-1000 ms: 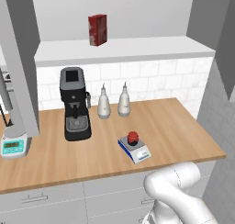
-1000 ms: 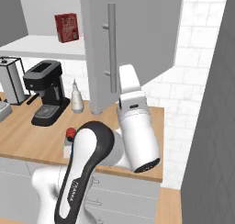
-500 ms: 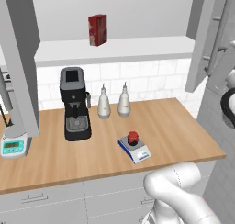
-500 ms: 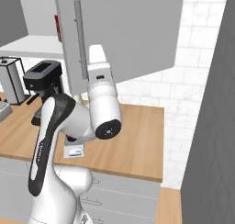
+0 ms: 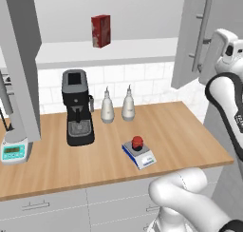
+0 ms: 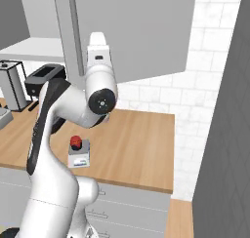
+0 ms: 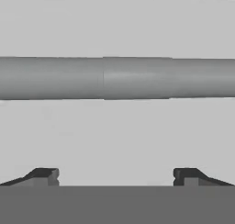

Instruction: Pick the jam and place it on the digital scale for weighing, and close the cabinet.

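Jam [image 5: 137,141] sits already on the digital scale [image 5: 139,155], near the front edge of the bench [image 5: 190,140], so I judge that only the cabinet [image 5: 190,41] remains for me. One door of it stands half open at the right, and the end effector [image 7: 114,175] faces the door's flat front close up, with the long bar handle [image 7: 114,77] across my hand view. Its two finger tips [image 7: 46,176] stand wide apart and hold nothing. I think the door is stiff and light, swinging on hinges, so it needs a flat push on the panel beside the handle, not a grasp; the smooth face may let the fingers slide. The jam jar looks small, hard and probably a little heavy for its size, and I should not bump it. Counting: one jam jar, one blue-and-white scale, one white scale [image 5: 13,151] at the left, one coffee machine [image 5: 77,107], two pale bottles [image 5: 107,107], one red carton [image 5: 100,30] on the shelf.
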Robot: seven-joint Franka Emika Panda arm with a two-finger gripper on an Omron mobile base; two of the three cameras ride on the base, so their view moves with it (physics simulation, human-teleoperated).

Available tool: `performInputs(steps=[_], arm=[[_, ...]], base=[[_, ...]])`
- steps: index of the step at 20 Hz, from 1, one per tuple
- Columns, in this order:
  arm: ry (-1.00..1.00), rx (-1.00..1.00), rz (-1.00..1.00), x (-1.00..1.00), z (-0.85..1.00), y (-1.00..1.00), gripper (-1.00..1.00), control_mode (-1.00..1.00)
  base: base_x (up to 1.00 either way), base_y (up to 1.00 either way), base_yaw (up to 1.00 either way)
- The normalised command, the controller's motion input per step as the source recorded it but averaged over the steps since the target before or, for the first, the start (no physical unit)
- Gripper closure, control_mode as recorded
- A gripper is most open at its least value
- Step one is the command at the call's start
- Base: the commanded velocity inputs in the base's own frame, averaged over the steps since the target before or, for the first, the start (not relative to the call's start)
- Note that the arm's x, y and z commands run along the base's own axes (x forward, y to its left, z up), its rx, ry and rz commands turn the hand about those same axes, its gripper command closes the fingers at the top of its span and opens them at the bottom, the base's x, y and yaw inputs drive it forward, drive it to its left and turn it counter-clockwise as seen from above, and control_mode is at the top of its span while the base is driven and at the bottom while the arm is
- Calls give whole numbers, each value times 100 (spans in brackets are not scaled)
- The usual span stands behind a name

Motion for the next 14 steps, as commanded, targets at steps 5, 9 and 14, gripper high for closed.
performInputs(steps=[5,9,14], arm=[[0,0,0,68,-24,5,-100,-100],[0,0,0,94,-31,7,-100,-100],[0,0,0,87,-25,7,-100,-100]], base=[[0,0,0],[0,0,0],[0,0,0]])
